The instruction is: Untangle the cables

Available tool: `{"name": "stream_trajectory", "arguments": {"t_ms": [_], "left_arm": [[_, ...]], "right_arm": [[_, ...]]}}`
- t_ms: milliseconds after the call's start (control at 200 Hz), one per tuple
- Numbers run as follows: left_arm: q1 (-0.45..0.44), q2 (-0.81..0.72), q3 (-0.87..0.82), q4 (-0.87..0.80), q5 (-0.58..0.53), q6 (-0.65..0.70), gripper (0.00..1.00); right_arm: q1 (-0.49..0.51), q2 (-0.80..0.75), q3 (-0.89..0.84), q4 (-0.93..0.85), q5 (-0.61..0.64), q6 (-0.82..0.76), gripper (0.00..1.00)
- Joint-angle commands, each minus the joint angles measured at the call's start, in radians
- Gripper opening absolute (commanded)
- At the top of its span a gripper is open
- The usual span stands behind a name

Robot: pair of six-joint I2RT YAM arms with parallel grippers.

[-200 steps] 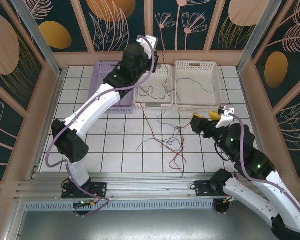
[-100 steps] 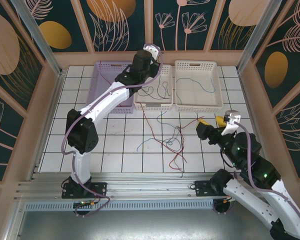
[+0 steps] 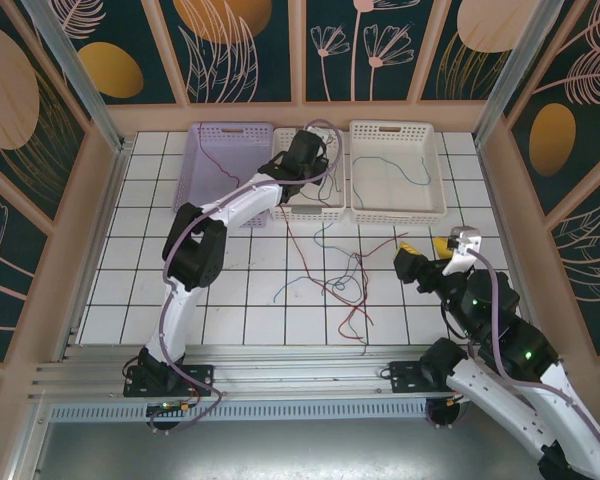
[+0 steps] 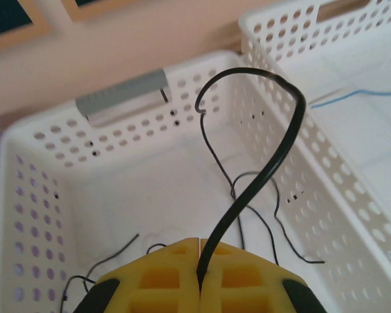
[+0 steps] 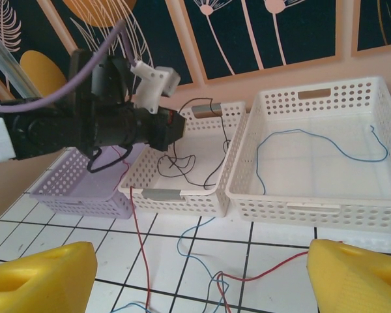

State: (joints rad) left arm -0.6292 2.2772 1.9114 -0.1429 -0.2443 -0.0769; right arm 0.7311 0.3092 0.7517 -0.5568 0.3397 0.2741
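My left gripper [image 3: 310,152] reaches over the middle white basket [image 3: 305,211] and is shut on a black cable [image 4: 283,147], which arcs up from between the yellow fingertips [image 4: 176,261]. More black cables [image 3: 298,183] lie on that basket's floor. A blue cable [image 3: 395,165] lies in the right white basket [image 3: 397,212]. Red, blue and dark cables are tangled [image 3: 345,280] on the tiles, and one red cable [image 5: 140,248] runs up over the middle basket's front rim. My right gripper [image 3: 427,248] hovers open to the right of the tangle, nothing between its fingers [image 5: 358,274].
A purple basket [image 3: 192,190] with a red wire stands left of the middle one. Wooden walls and metal posts close in the tiled table. The left arm [image 5: 91,124] stretches across from the left, above the purple basket.
The left arm has drawn in and lowered its gripper from above the baskets' far edge down over the middle basket. The right gripper has drawn back a little to the right.
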Motion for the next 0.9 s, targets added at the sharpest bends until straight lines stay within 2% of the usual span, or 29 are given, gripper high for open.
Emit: {"name": "stream_trajectory", "arguments": {"t_ms": [0, 485, 671, 896], "left_arm": [[0.003, 0.037, 0.047, -0.013, -0.003, -0.037, 0.0], [0.004, 0.107, 0.078, -0.023, 0.039, -0.078, 0.0], [0.003, 0.109, 0.114, -0.05, 0.042, -0.071, 0.15], [0.003, 0.09, 0.12, -0.067, 0.047, -0.058, 0.25]], "right_arm": [[0.005, -0.016, -0.021, 0.027, 0.002, -0.005, 0.84], [-0.007, -0.032, -0.045, 0.048, -0.029, -0.016, 0.85], [-0.014, -0.041, -0.051, 0.049, -0.032, -0.018, 0.86], [-0.022, -0.041, -0.057, 0.056, -0.037, -0.025, 0.86]]}}
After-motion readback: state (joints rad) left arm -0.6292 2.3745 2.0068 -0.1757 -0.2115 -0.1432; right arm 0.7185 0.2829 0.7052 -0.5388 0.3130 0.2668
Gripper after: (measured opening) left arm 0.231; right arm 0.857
